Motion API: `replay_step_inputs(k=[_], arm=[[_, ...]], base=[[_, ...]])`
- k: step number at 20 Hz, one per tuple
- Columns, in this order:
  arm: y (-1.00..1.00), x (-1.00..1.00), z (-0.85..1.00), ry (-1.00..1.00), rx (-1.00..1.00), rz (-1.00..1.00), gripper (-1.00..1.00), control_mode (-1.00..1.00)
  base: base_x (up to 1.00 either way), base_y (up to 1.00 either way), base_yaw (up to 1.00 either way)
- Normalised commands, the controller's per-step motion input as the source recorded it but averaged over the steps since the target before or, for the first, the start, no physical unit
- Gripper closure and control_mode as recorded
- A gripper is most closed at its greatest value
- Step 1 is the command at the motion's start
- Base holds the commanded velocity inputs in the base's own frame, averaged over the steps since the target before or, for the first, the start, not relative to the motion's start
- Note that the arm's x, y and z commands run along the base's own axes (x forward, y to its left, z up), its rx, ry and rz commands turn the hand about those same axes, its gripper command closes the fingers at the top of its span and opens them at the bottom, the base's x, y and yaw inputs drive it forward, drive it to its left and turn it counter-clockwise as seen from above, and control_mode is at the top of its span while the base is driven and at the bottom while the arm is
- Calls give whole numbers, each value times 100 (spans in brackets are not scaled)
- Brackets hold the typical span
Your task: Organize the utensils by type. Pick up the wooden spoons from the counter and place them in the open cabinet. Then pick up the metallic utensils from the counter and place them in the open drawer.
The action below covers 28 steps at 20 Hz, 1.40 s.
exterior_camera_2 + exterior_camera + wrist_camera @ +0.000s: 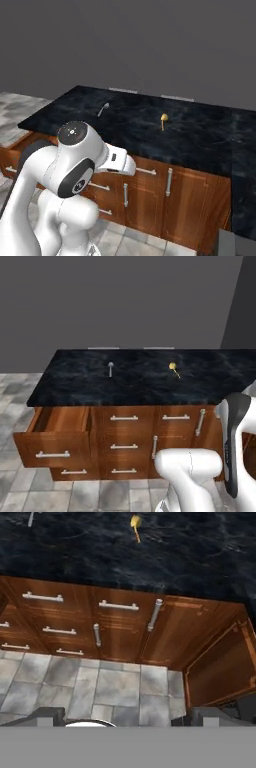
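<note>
One wooden spoon (pixel 173 369) (pixel 163 120) (pixel 135 526) lies on the black counter (pixel 140 386) (pixel 190 140) (pixel 190 557), right of its middle. A smaller metal spoon (pixel 110 368) (pixel 103 109) (pixel 31 518) lies further left. The open drawer (pixel 50 438) (pixel 15 150) sticks out at the counter's left end. My gripper (pixel 127 718) is open and holds nothing. It hangs over the floor in front of the base cabinets, short of the counter edge. The open cabinet is at the right end.
Closed drawers and doors with silver bar handles (pixel 124 418) (pixel 118 605) fill the cabinet front. The open brown wooden cabinet stands at the right end. Grey floor tiles (pixel 115 687) lie below. A plain grey wall (pixel 125 301) backs the counter.
</note>
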Motion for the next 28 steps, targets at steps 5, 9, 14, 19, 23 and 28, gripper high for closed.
replay_step_inputs(k=[5, 9, 14, 19, 23, 28], arm=[[0, 0, 0, 0, 0, 0, -100, 100], [0, 0, 0, 0, 0, 0, -100, 100], [0, 0, 0, 0, 0, 0, -100, 100], [0, 0, 0, 0, 0, 0, -100, 100], [0, 0, 0, 0, 0, 0, -100, 100], [0, 0, 0, 0, 0, 0, -100, 100]], base=[[80, 40, 0], [80, 41, 0], [82, 12, 0], [79, 0, 0], [63, 0, 0], [50, -5, 0]])
